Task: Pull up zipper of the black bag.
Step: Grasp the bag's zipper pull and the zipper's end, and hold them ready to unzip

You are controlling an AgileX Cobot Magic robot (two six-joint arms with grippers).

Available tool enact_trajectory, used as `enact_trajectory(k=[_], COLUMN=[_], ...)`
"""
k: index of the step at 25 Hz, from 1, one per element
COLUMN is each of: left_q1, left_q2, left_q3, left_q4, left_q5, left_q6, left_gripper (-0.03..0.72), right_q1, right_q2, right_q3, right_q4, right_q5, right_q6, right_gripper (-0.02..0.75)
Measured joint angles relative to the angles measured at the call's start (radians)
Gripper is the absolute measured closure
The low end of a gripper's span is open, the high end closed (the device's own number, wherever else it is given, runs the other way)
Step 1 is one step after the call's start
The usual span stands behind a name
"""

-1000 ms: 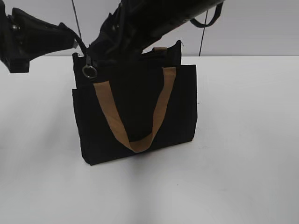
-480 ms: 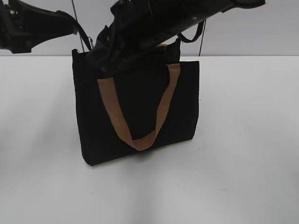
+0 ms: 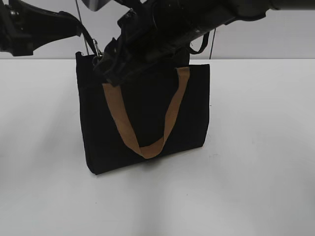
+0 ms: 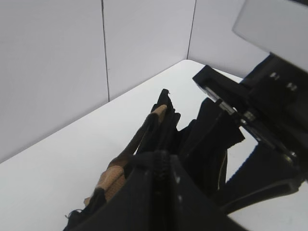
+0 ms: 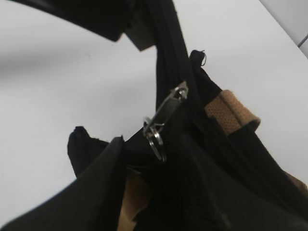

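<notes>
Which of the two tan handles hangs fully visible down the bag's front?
The near handle, looping in a V down the camera-facing side of the black bag. The far handle is hidden behind the arms in the exterior view.

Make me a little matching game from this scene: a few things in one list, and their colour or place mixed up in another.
Things:
1. black bag
2. front handle
3. zipper pull
4. table

Descriptions:
A. tan strap hanging in a loop down the front of the bag
B. white surface under everything
C. silvery metal piece with a ring at the bag's top edge
D. dark fabric tote standing upright

Pairs: 1-D, 2-A, 3-C, 4-B
</notes>
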Motion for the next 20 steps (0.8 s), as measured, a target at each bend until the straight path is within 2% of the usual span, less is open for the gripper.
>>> enact_trajectory(k=[7,20], left_q1=[0.000,-0.001], left_q2=[0.000,0.000], left_q3=[0.000,0.000], left_q4=[0.000,0.000], left_q5=[-0.047,-0.068], left_q6=[0.000,0.000], left_gripper=[0.662,0.662], right_q1=[0.000,0.000], right_q2=[0.002,0.003], right_q3=[0.000,0.000], right_q4=[0.000,0.002], right_q5=[0.005,-0.051], right_q6=[0.002,0.003], right_gripper=[0.545,0.559])
